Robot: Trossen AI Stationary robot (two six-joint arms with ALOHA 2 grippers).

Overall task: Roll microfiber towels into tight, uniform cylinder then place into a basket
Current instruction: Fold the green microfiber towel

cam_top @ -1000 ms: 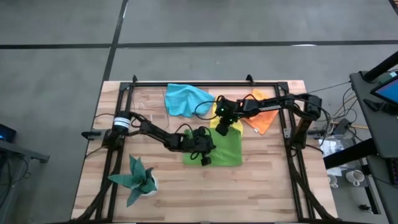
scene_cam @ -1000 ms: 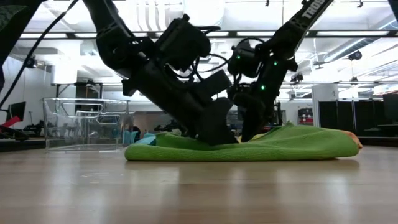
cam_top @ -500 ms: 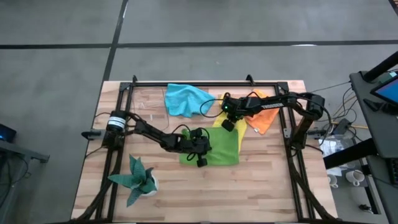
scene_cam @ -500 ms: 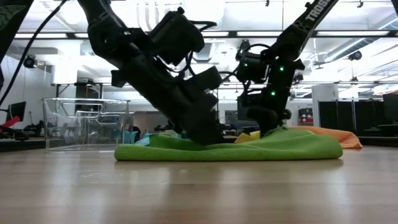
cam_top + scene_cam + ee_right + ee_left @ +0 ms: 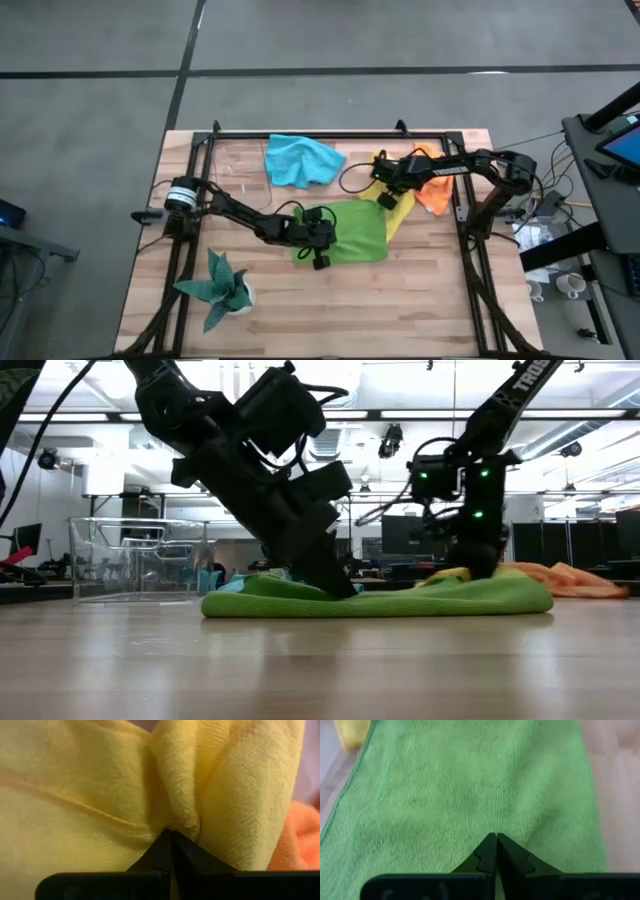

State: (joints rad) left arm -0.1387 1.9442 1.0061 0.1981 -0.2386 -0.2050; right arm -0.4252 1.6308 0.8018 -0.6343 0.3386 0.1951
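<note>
Now, yellow towel [image 5: 100, 795] pinched in right fingers [image 5: 167, 851]

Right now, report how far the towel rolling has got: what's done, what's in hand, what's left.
Done: nothing. The clear basket holds no towels.
In hand: the left tool is shut, pressing on the flat lime green towel; the right tool is shut on the yellow towel.
Left: all four towels are unrolled, including the blue towel and orange towel.
</note>
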